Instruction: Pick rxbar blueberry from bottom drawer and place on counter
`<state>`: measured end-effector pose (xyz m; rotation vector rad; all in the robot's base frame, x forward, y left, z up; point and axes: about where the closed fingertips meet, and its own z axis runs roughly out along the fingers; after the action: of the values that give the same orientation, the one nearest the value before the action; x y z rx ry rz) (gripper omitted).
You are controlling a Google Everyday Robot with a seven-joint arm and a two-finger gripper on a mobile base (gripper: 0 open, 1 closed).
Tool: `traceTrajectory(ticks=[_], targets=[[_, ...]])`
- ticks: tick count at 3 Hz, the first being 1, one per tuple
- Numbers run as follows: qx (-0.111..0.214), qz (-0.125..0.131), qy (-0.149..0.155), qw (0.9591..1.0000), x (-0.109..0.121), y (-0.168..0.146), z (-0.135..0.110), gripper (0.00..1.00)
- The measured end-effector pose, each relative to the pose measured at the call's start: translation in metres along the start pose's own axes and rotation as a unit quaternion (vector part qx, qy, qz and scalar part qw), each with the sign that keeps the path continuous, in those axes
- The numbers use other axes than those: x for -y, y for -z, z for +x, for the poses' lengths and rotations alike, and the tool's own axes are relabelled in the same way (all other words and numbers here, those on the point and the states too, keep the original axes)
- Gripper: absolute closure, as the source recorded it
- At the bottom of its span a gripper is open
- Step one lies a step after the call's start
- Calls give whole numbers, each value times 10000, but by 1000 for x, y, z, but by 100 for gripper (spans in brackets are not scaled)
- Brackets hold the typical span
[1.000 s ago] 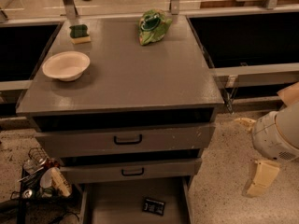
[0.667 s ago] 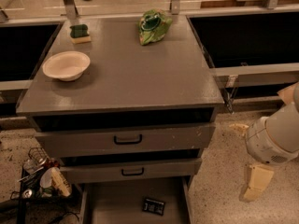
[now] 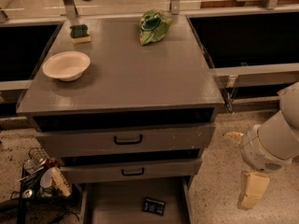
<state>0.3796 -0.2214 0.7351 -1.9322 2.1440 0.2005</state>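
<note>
The rxbar blueberry [image 3: 153, 206], a small dark bar, lies flat on the grey floor of the open bottom drawer [image 3: 112, 204], near its right side. The counter [image 3: 131, 78] is the broad grey top of the cabinet above it. My gripper [image 3: 242, 166] hangs to the right of the cabinet, at about the height of the lower drawers and above the speckled floor. Its two beige fingers [image 3: 252, 192] stand apart and hold nothing. It is well right of the bar and higher than it.
A white bowl [image 3: 67, 65], a green-and-yellow sponge [image 3: 80, 33] and a green chip bag [image 3: 153, 26] sit on the counter. Two shallower drawers with black handles [image 3: 128, 139] are slightly open above the bottom one. A wire rack of dishes [image 3: 42, 178] stands at the lower left.
My gripper has moved a little down and to the left, toward the cabinet's lower right. The bar and the drawers have not moved.
</note>
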Motion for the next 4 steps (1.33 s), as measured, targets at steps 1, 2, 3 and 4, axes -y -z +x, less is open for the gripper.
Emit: traceTrajectory(ticks=[1, 2, 3, 4], targets=[[164, -109, -3, 9998, -12, -18, -1, 0], [371, -286, -70, 9989, -22, -41, -1, 0], [502, -489, -101, 9975, -30, -63, -2, 0], [558, -710, -76, 9959, -39, -86, -4, 0]])
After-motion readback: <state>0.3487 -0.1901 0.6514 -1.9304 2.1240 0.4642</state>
